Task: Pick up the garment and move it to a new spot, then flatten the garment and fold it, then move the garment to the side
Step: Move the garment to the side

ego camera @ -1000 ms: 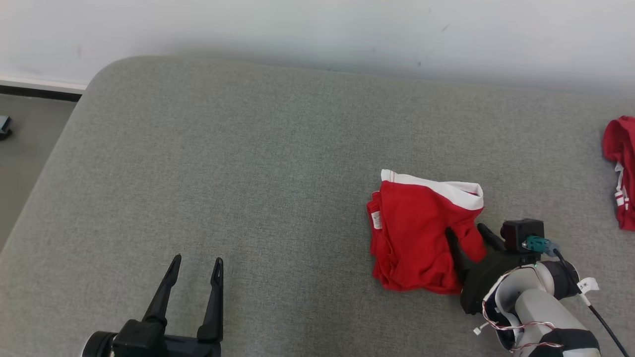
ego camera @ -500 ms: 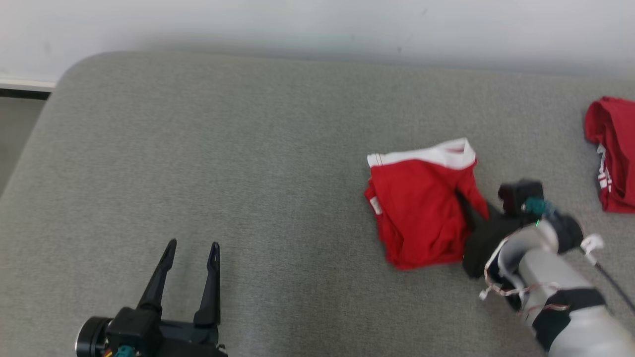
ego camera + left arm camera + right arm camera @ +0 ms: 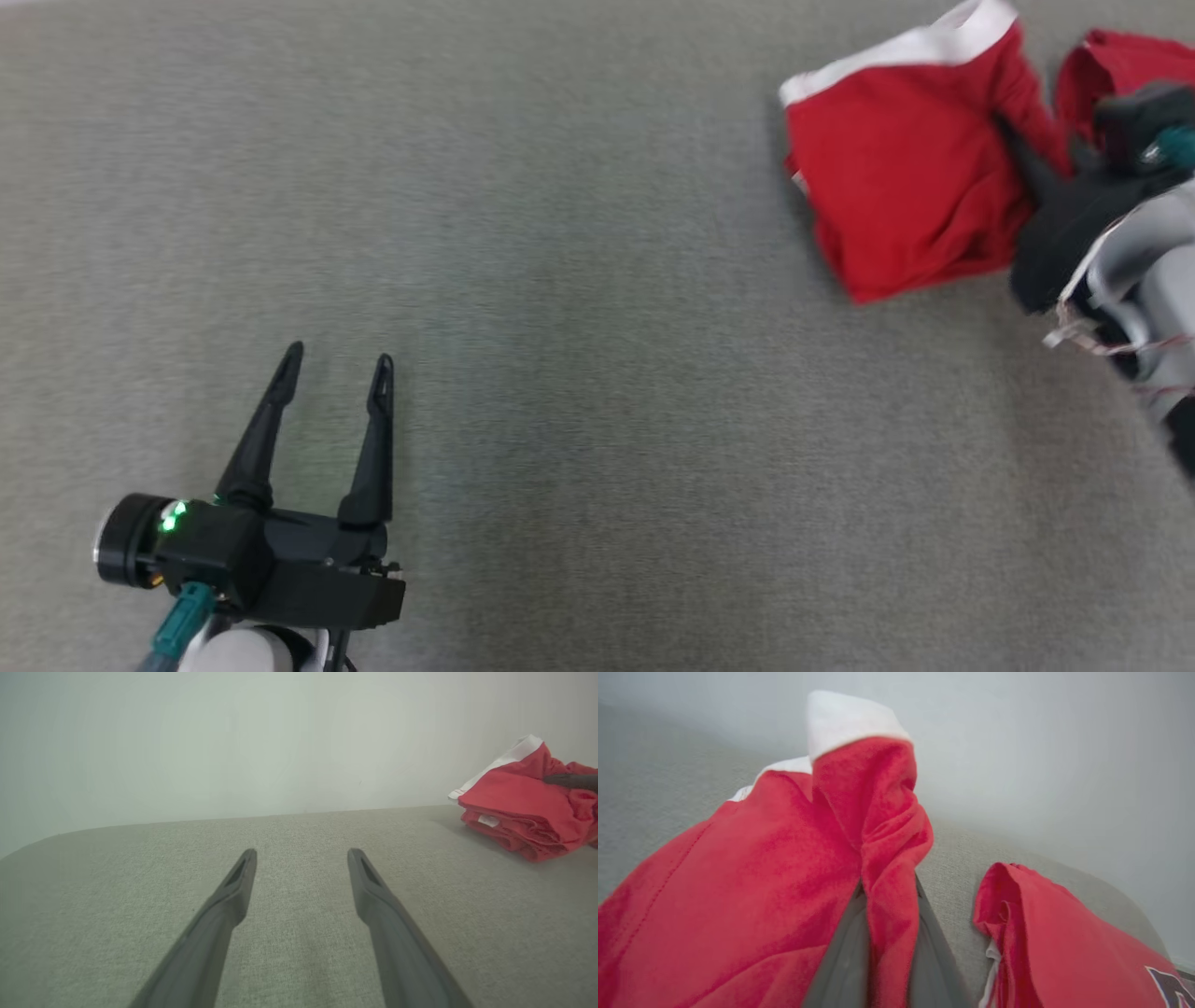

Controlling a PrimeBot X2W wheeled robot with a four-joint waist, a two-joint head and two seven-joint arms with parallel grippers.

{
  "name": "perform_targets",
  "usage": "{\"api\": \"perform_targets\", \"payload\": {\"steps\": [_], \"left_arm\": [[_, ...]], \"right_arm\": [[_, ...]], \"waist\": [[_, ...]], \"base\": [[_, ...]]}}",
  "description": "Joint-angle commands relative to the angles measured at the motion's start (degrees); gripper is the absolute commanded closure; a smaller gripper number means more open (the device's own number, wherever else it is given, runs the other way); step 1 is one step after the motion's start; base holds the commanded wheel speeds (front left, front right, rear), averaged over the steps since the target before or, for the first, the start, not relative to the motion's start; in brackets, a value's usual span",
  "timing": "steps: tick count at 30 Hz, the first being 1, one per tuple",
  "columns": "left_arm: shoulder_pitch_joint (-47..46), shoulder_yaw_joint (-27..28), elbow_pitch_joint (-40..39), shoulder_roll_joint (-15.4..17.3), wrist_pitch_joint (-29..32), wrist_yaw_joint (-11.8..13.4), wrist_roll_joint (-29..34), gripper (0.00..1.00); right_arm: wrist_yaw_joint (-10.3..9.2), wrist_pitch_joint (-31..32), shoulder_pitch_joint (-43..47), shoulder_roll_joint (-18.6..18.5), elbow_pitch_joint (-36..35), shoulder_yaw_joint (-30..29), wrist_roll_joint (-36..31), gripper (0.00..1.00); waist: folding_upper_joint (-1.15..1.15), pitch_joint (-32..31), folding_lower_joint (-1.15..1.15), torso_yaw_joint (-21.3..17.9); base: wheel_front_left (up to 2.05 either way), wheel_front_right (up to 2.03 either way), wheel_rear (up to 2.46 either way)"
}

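The garment [image 3: 896, 187] is a folded pair of red shorts with a white waistband, held up off the grey padded surface at the upper right. My right gripper [image 3: 1013, 140] is shut on a bunched fold at its right edge. In the right wrist view that fold rises between the fingers [image 3: 929, 947], whose tips it hides, and the garment [image 3: 761, 882] spreads to the left. My left gripper [image 3: 338, 357] rests open at the lower left, far from the cloth. Between its spread fingers is bare surface [image 3: 302, 854], and the garment [image 3: 518, 807] is to the far right.
A second red garment [image 3: 1092, 56] lies just right of the held one, close beside my right gripper, and appears again as red cloth with white trim [image 3: 1055, 933]. A pale wall [image 3: 280, 742] backs the surface.
My right gripper closed on the garment's right edge and drew it right, up beside the second red garment. The head camera has swung down, shifting the whole picture. The left gripper stays open.
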Motion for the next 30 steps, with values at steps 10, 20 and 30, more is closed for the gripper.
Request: {"api": "perform_targets", "payload": {"steps": [10,20,30], "left_arm": [[-1.47,0.81,-3.81,3.72,-0.17,0.13,1.69,0.00],[-1.15,1.37,-6.97,5.32,-0.17,0.13,2.42,0.00],[-1.59,1.52,-8.44,6.35,-0.17,0.14,2.17,0.00]], "right_arm": [[-0.13,0.80,-7.76,-6.62,0.72,-0.25,3.13,1.00],[-0.13,0.27,-11.95,-10.33,5.36,-1.99,3.64,1.00],[-0.13,1.35,-18.54,-12.64,11.12,-0.94,-1.15,1.00]], "waist": [[-0.01,10.17,-0.02,-11.21],[-0.01,12.94,-0.02,-13.44],[-0.01,15.54,-0.02,-12.39]], "base": [[0.00,0.00,0.00],[0.00,0.00,0.00],[0.00,0.00,0.00]]}}
